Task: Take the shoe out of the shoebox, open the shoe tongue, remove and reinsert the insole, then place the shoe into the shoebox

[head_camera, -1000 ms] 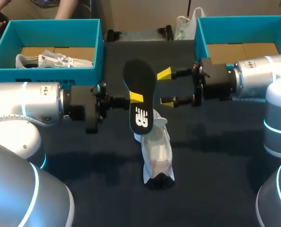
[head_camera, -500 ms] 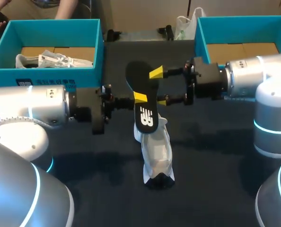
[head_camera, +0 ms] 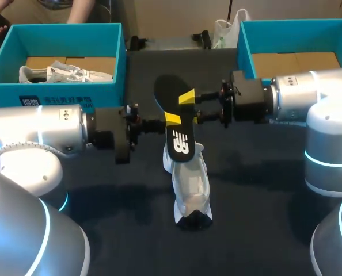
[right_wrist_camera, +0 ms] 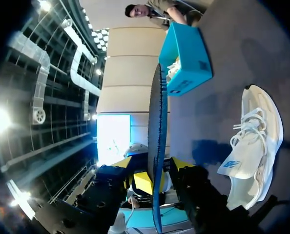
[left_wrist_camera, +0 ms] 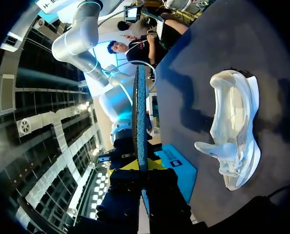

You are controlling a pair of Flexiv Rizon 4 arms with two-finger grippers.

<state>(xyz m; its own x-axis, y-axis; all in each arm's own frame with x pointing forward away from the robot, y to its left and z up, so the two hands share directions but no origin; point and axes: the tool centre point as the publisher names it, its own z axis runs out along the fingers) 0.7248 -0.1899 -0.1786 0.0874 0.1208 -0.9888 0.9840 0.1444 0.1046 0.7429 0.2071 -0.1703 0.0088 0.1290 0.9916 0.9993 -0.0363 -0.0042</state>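
Insole [head_camera: 177,123] mid-air at frame centre, above white shoe [head_camera: 191,184] lying on table. Left gripper [head_camera: 170,119] clamped on insole mid-length. Right gripper [head_camera: 189,108] straddles it, jaws apart. Expect light, floppy foam, so take your hold mid-length.

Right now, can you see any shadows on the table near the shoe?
Yes: in the head view, faint dark bands cross the table either side of the shoe; in the left wrist view, darker patches lie beside it; in the right wrist view, one dark patch beside it.
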